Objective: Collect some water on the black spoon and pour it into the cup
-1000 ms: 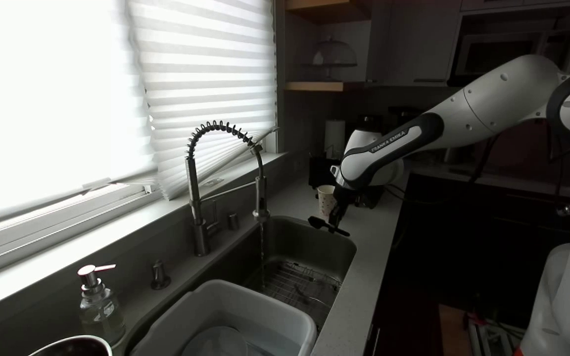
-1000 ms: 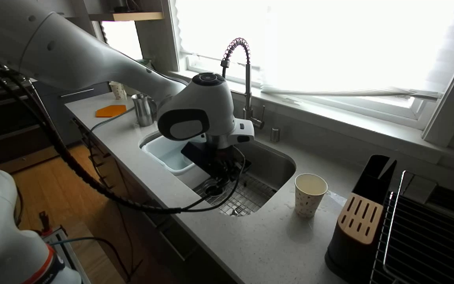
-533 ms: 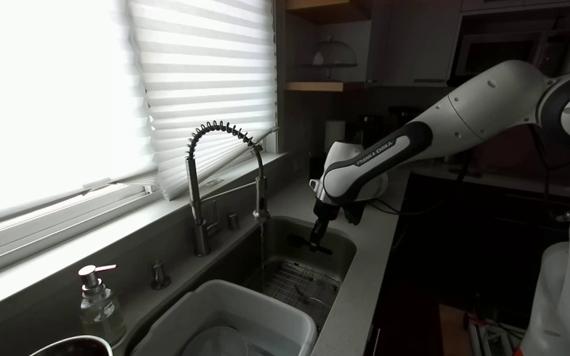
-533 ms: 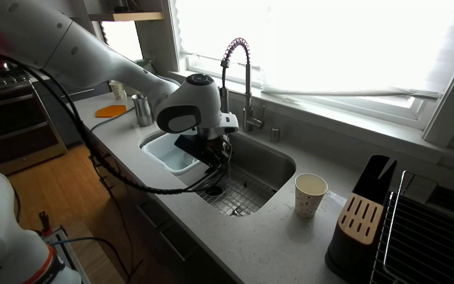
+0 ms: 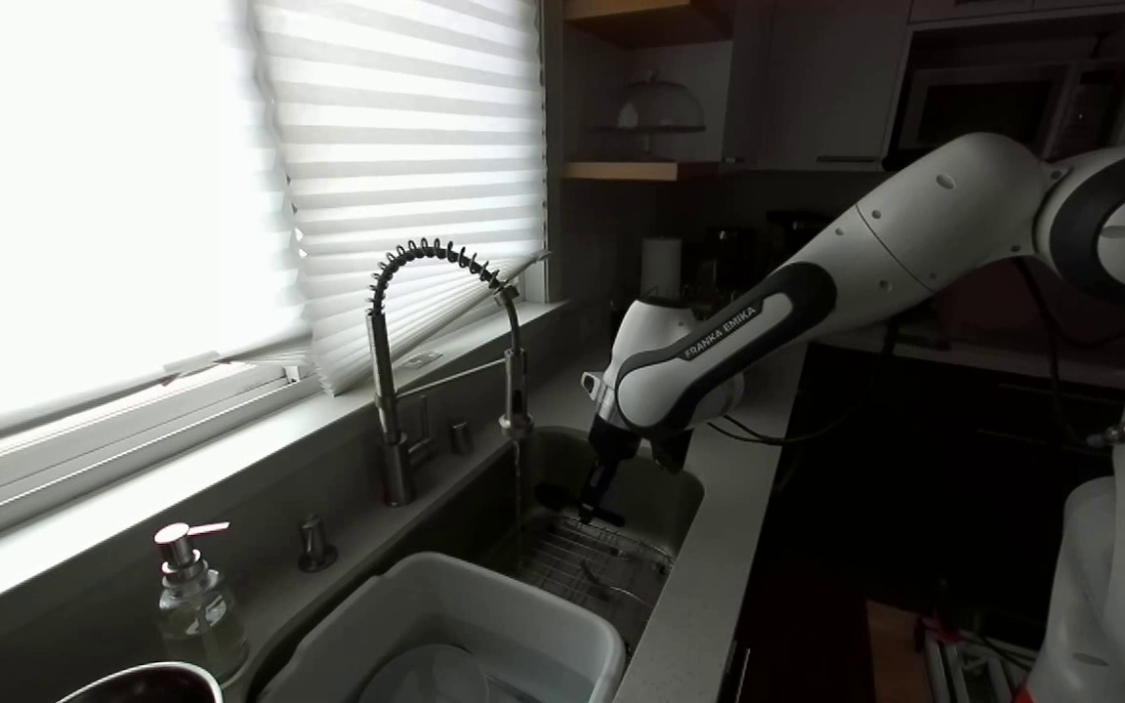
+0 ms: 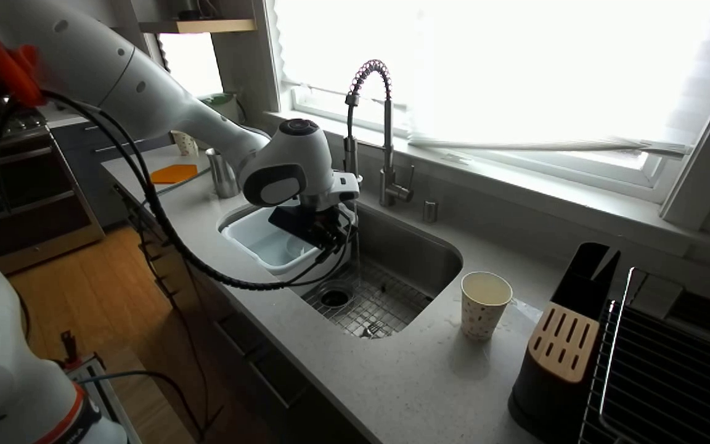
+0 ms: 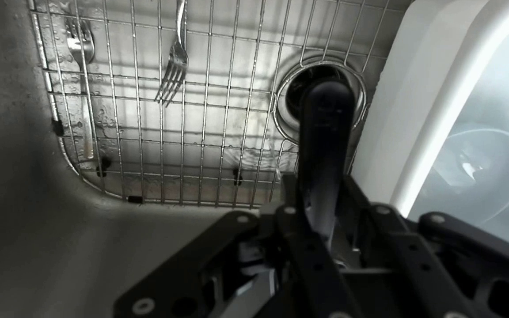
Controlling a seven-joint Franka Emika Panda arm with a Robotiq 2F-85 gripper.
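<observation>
The gripper (image 7: 320, 187), at lower centre of the wrist view, pinches the black spoon (image 7: 326, 115); one rounded end of the spoon points toward the top of the frame, overlapping the drain (image 7: 286, 104). The spoon's bowl (image 5: 553, 495) is made out only in an exterior view, left of the gripper and near the falling water (image 5: 518, 503) at centre; contact cannot be told. The cup (image 6: 482, 314) appears in an exterior view alone, upright on the counter (image 6: 416, 382) right of centre, near the slotted block (image 6: 564, 339). The soap bottle (image 5: 199, 610), lower left, is likewise confined to an exterior view. Relative to half a second earlier, gripper and spoon lie lower and nearer the water in an exterior view; the cup is unmoved. Edges: in the wrist view, the rim of the tub (image 7: 460, 88) runs near the gripper toward the right, and the sink wall (image 7: 73, 247) bounds the left and lower left. Free room extends over the rack (image 7: 161, 129), from the spoon leftward across the upper half.
</observation>
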